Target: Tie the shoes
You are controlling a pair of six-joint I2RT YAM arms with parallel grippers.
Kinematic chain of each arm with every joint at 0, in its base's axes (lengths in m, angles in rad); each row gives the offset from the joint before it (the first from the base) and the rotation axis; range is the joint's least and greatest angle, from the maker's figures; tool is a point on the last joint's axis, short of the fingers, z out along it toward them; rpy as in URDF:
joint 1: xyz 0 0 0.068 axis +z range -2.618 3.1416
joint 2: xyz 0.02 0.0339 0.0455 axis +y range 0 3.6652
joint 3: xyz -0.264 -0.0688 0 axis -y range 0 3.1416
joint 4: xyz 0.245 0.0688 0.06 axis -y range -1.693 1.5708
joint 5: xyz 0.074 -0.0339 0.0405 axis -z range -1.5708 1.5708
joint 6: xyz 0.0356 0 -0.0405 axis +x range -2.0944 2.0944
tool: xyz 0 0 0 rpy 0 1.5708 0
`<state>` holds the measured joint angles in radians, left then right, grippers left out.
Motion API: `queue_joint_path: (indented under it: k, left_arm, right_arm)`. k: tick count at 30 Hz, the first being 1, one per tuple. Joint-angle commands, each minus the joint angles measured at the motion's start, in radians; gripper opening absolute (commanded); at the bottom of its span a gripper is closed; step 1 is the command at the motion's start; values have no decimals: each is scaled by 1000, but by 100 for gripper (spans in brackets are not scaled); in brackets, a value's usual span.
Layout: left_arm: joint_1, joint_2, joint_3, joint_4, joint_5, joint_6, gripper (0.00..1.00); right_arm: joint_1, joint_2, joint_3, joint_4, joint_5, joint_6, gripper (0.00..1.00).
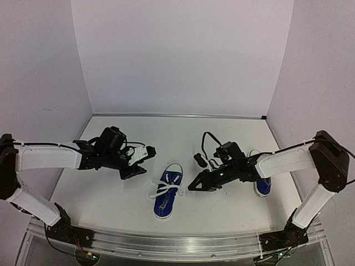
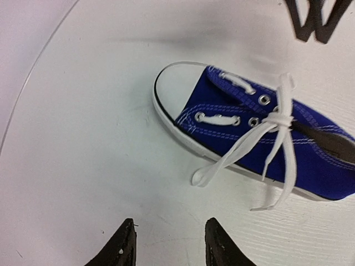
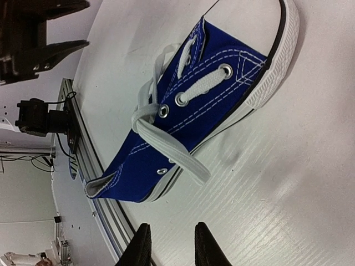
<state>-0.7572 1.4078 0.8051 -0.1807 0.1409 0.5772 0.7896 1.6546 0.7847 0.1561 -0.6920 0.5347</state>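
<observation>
One blue sneaker (image 1: 165, 195) with a white toe cap lies mid-table between my grippers. Its white laces (image 1: 167, 188) cross in a knot over the tongue. In the left wrist view the sneaker (image 2: 233, 105) lies ahead of my left gripper (image 2: 171, 224), and a lace loop (image 2: 222, 163) trails onto the table toward it. In the right wrist view the same sneaker (image 3: 211, 94) lies on its sole with a lace loop (image 3: 175, 152) draped over its side, just above my right gripper (image 3: 173, 226). Both grippers are open and empty. The second sneaker (image 1: 263, 186) is mostly hidden behind the right arm.
My left gripper (image 1: 145, 162) hovers left of the sneaker and my right gripper (image 1: 195, 185) right of it. The table's metal front rail (image 1: 177, 241) runs close behind the sneaker's heel; it also shows in the right wrist view (image 3: 91, 166). White walls enclose the table.
</observation>
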Motion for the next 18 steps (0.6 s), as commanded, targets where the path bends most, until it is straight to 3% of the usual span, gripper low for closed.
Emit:
queue_joint_path:
  k: [1, 18]
  left_arm:
    - [-25, -78, -48, 77, 133, -27, 39]
    - [-146, 192, 72, 54, 142, 29, 34]
  right_arm:
    - [-23, 42, 46, 33, 8, 18, 25]
    - [-49, 199, 65, 147, -46, 70, 25]
